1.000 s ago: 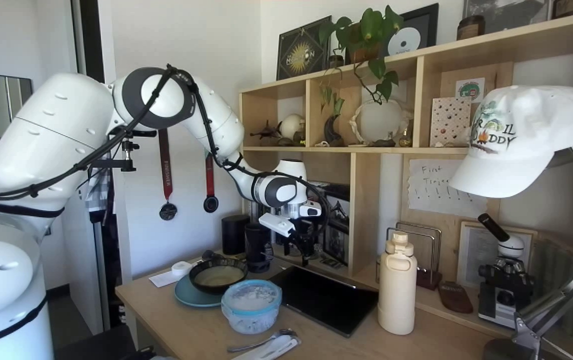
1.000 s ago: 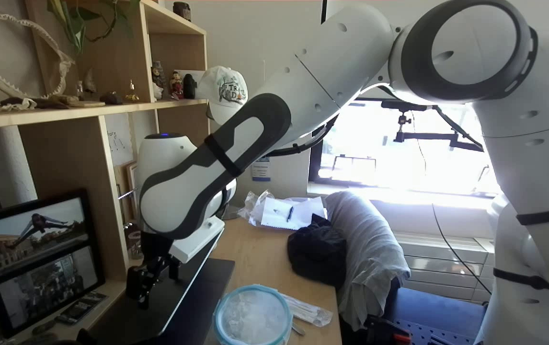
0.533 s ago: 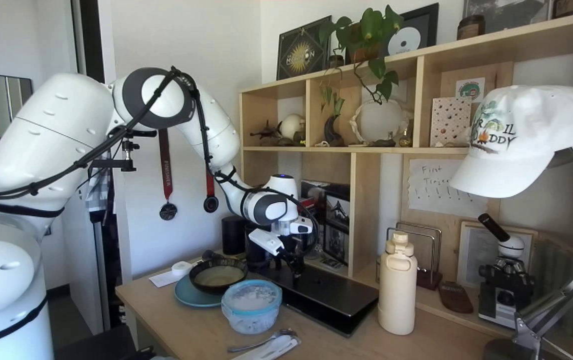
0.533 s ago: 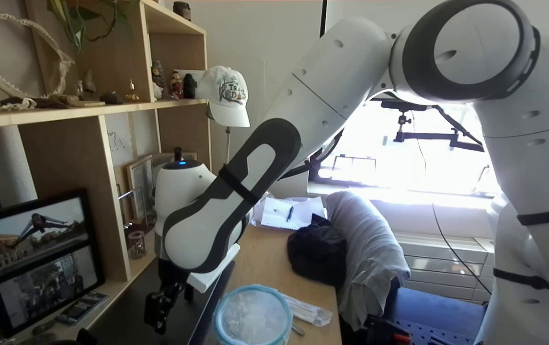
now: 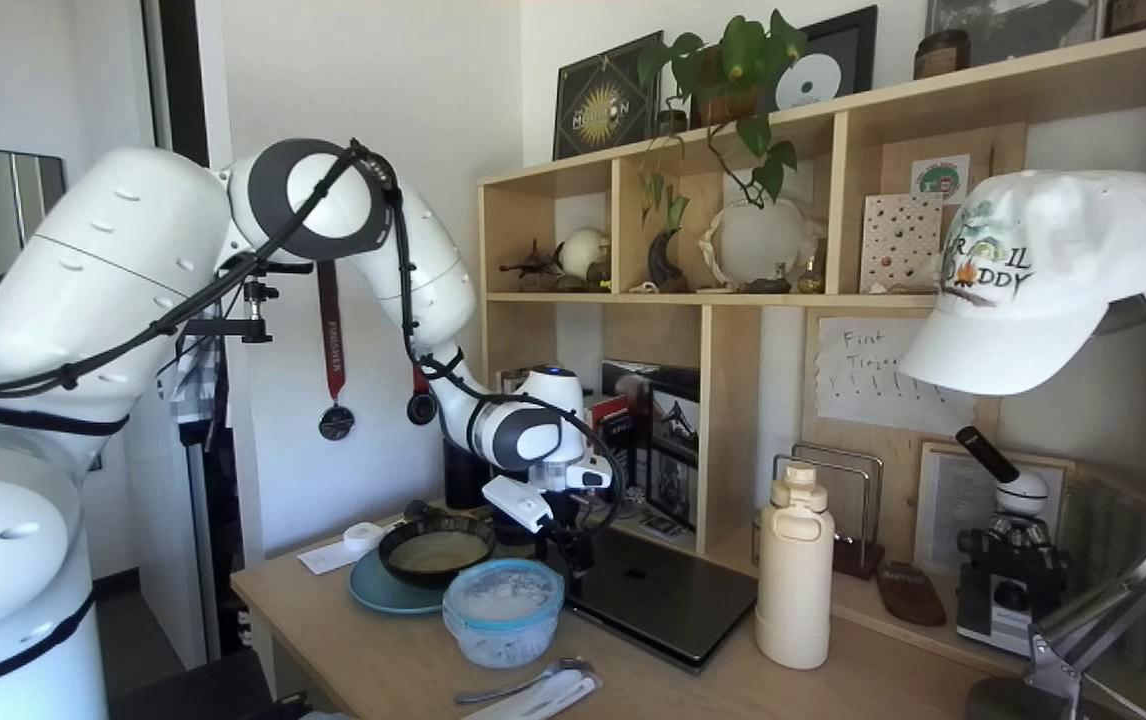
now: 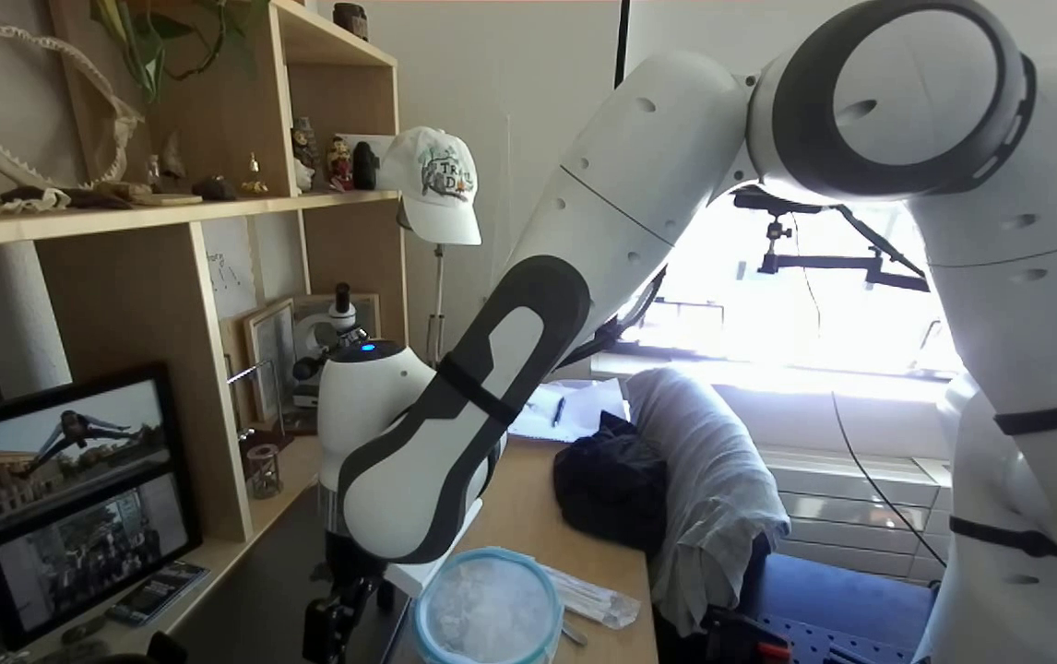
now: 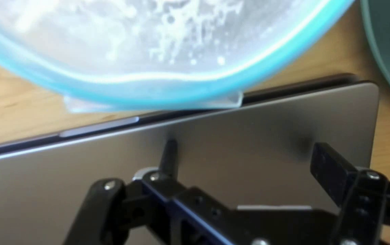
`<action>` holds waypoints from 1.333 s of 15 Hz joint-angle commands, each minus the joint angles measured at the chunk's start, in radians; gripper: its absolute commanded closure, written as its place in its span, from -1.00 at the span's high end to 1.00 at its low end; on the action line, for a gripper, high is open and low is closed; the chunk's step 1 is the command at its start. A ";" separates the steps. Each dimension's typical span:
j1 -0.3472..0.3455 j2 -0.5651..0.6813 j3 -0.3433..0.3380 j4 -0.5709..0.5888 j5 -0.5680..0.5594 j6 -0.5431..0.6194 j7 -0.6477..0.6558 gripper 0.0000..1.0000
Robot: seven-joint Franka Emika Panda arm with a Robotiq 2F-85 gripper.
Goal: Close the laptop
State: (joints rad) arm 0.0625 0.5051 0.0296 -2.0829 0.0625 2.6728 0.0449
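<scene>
The laptop (image 5: 668, 595) lies on the desk with its dark lid folded down over the base, flat or nearly flat. Its lid also shows in an exterior view (image 6: 252, 581), partly cut off by the frame. In the wrist view the lid (image 7: 236, 136) fills the middle, and a dark strip of the base shows along its front edge. The screen and keyboard are hidden. My gripper (image 7: 245, 149) is open, with its two fingers apart over the lid near one corner and nothing between them. The gripper (image 5: 575, 565) points down at the lid; contact cannot be told.
A round container with a blue lid (image 5: 503, 610) stands close against the laptop's front edge. A cream bottle (image 5: 795, 580) stands at the laptop's far end. A black bowl (image 5: 438, 550) sits on a teal plate (image 5: 373, 590). Utensils (image 5: 538, 690) lie in front. Shelves (image 5: 720, 430) rise behind.
The laptop lid has swung down from a raised tilt, screen showing, to lying over the base. My gripper has moved down and forward with it, toward the container.
</scene>
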 commanded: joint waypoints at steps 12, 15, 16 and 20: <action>0.015 -0.100 -0.050 0.014 -0.077 -0.034 0.027 1.00; 0.019 -0.190 -0.079 0.047 -0.121 -0.135 0.044 1.00; 0.013 -0.221 -0.080 0.061 -0.132 -0.180 0.043 1.00; 0.001 -0.336 -0.071 0.113 -0.162 -0.354 0.042 1.00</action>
State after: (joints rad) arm 0.0630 0.2553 -0.0462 -1.9812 -0.0624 2.4237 0.0483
